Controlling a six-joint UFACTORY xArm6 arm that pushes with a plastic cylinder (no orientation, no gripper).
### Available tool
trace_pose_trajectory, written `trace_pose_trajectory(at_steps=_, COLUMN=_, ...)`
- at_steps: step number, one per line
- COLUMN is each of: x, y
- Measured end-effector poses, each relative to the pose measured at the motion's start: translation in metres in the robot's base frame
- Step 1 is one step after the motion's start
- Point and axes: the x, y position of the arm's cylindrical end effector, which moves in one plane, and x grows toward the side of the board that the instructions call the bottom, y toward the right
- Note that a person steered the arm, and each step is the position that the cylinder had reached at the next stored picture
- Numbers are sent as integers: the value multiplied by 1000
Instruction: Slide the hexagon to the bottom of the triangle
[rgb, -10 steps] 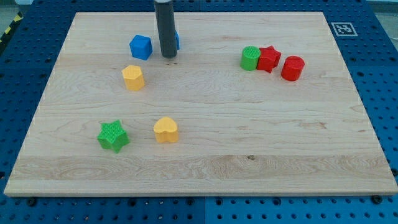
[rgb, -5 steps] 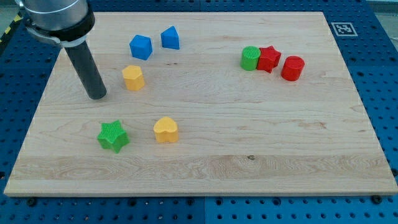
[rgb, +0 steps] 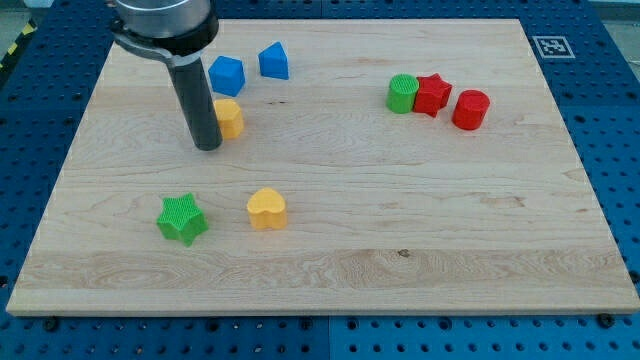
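Yellow hexagon (rgb: 230, 117): touching my tip's right side; no clear long axis.
Tip (rgb: 208, 147): bare rod, no jaws.
Blue triangle (rgb: 273, 61): up-right of hexagon.

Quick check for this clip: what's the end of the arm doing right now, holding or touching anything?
My tip: no gripper, holds nothing; it stands at the view's left of the yellow hexagon, right against it or nearly; contact cannot be told.

Straight dark grey rod, smooth and cylindrical, widening at the top into a broader dark collar ringed by a lighter grey band; my tip (rgb: 208, 148) blunt, flat-ended.
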Motion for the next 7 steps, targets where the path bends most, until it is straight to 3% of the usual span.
trace_pose_trajectory(at_steps=3, x=-40, y=-6)
trace_pose_trajectory(at_steps=5, x=-25, y=5)
trace_pose_trajectory(at_steps=7, x=-39, y=23)
